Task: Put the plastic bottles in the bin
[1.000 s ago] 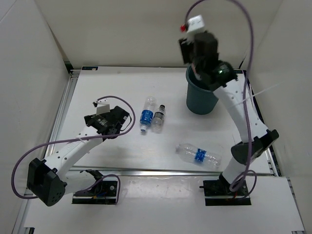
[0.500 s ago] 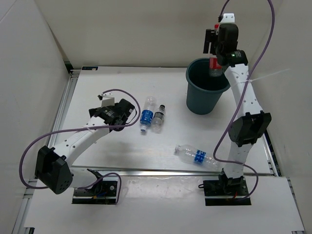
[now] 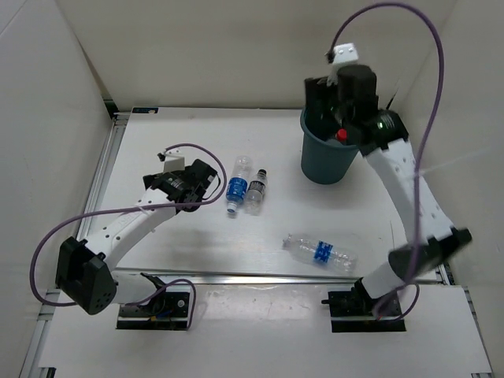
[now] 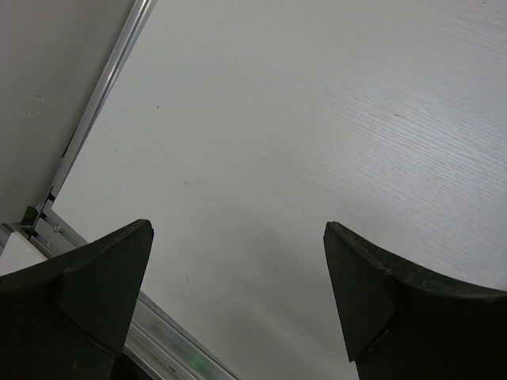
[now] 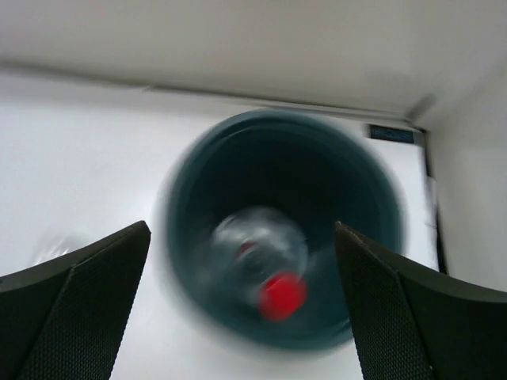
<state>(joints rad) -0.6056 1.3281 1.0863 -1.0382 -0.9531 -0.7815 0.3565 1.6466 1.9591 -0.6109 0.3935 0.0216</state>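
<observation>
1 red-capped clear btl (image 5: pixel 264 252), blurred, inside round dk-teal bin (image 5: pixel 176 237).

Your workspace is a white, faintly grained table (image 3: pixel 181 134), boxed in by plain off-white walls at the left (image 3: pixel 47 142), back (image 3: pixel 197 47) and right (image 3: pixel 472 118). You have an aluminium rail (image 3: pixel 106 169) along its left edge. The light is soft and even.
</observation>
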